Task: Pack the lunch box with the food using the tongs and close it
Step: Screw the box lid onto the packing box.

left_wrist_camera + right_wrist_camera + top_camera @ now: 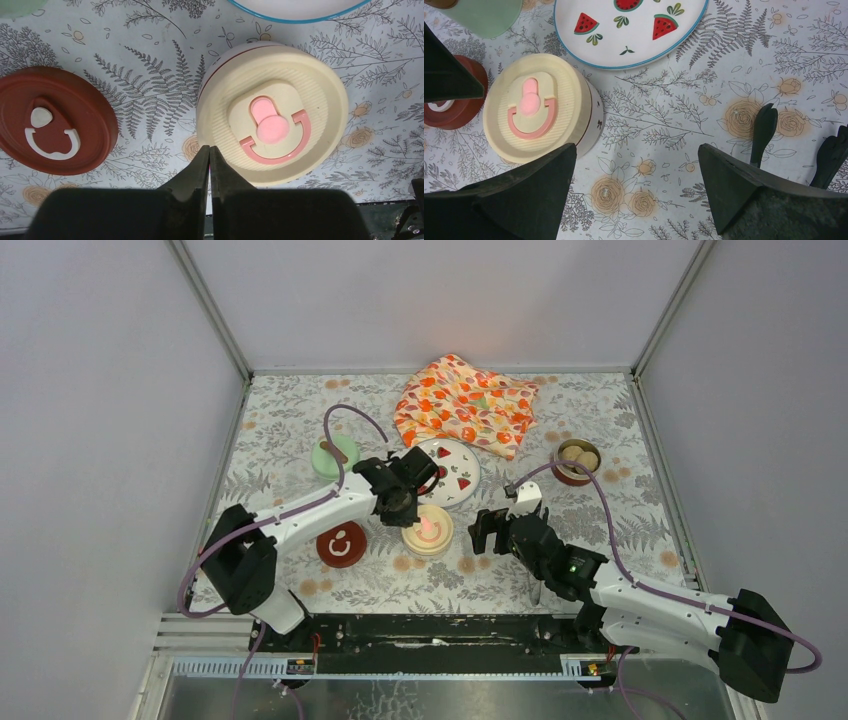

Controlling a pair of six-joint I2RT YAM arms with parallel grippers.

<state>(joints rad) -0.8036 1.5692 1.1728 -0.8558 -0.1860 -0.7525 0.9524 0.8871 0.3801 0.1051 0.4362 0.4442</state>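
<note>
The lunch box shows as three pots. The cream-lidded pot (428,530) (272,112) (536,107) stands closed near the middle. A mint-green pot (334,455) stands at the left with something brown in its top. An open bowl (577,461) at the right holds pale beige balls of food. The dark red lid (341,545) (55,120) lies left of the cream pot. My left gripper (400,502) (209,147) is shut and empty at the cream lid's left edge. My right gripper (490,532) (637,146) hangs open over bare tablecloth. The tongs' (763,131) dark tips lie just right of it.
A white plate (452,472) (634,35) with watermelon prints sits behind the cream pot. An orange flower-patterned cloth (465,405) lies crumpled at the back. Grey walls enclose the table on three sides.
</note>
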